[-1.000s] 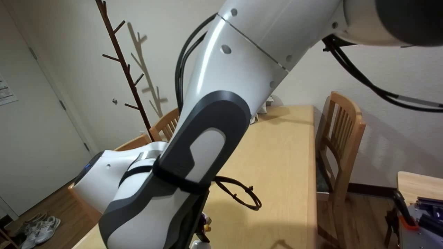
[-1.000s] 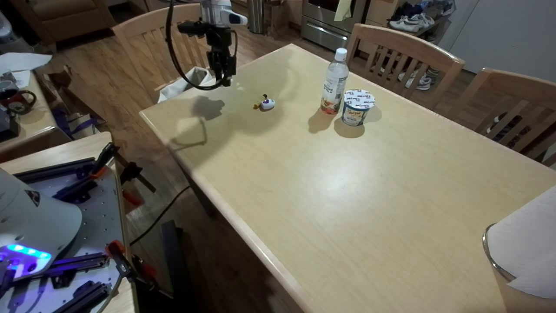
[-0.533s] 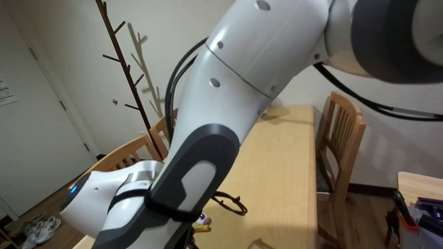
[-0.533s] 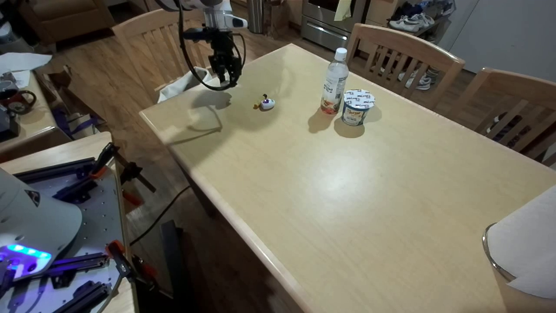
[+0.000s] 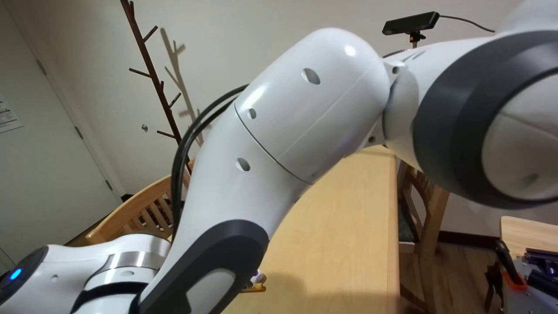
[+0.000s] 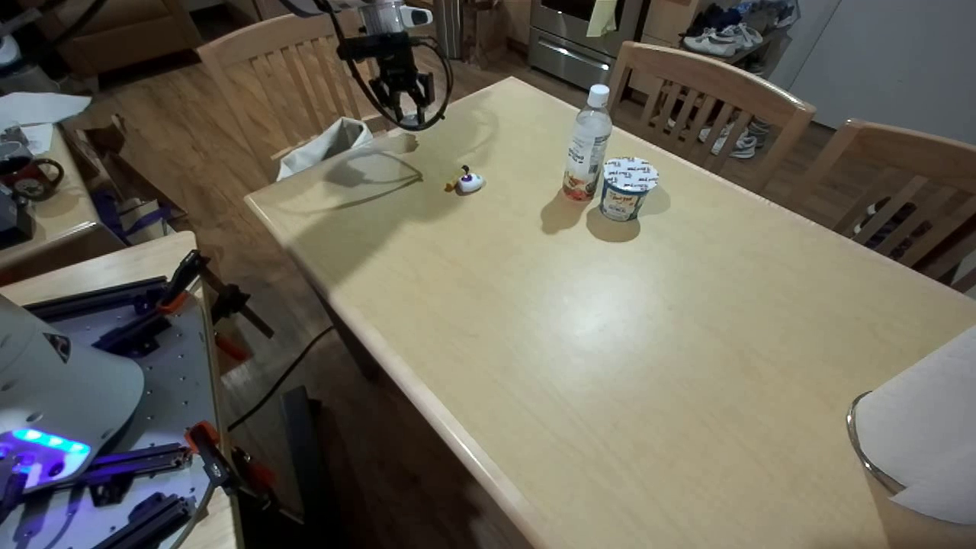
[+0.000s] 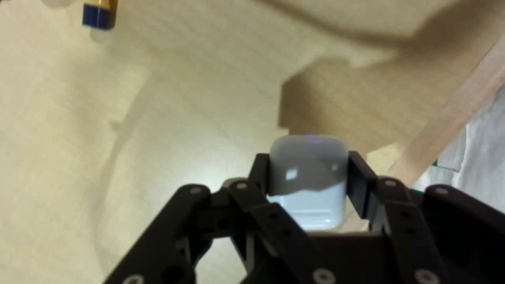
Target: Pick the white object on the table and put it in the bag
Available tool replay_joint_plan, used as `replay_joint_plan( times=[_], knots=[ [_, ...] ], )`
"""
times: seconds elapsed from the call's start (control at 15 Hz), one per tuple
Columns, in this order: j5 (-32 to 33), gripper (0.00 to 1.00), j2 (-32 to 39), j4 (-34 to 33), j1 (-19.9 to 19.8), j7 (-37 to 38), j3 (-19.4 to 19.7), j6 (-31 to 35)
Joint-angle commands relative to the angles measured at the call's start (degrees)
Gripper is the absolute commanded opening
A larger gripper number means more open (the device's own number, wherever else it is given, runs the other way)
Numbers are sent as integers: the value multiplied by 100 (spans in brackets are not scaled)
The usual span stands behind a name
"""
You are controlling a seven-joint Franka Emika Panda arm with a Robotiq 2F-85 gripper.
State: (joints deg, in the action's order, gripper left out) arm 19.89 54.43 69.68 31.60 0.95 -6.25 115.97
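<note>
The white object (image 7: 309,181), a small glossy rounded-square piece, is clamped between the two black fingers of my gripper (image 7: 308,173) in the wrist view. In an exterior view my gripper (image 6: 414,114) hangs above the table (image 6: 534,343) near its edge, with the white object (image 6: 412,120) between its fingertips. The bag (image 6: 332,147), pale cloth, sits just beyond that edge, by a chair, lower and to the left of my gripper there. Part of the bag (image 7: 483,150) also shows at the wrist view's right edge. My gripper is out of frame in the remaining exterior view.
A small white-and-purple item (image 6: 470,182) with a yellow piece lies on the table near my gripper. A bottle (image 6: 587,145) and a cup with a printed lid (image 6: 627,189) stand further right. A paper-towel roll (image 6: 926,427) stands at the near right. Chairs (image 6: 709,114) line the table.
In an exterior view my gripper has moved right and turned, carrying the white object. The arm's links have swung down and left in the opposite picture. Table items have not moved.
</note>
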Motion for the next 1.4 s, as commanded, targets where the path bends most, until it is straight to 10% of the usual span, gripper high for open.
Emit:
replay_joint_plan(
  times=[0.0,0.33,0.4,0.47,0.53,1.33],
  knots=[
    [-14,25,179,-538,-105,-906,-228,170],
    [-56,25,133,-535,-61,-1420,-363,1],
    [-56,50,151,-558,-45,-1452,-378,-49],
    [-55,50,155,-557,-36,-1446,-374,-44],
    [-55,25,155,-557,-38,-1446,-367,-43],
    [-353,25,980,-1294,-88,-4480,-1280,325]
  ],
)
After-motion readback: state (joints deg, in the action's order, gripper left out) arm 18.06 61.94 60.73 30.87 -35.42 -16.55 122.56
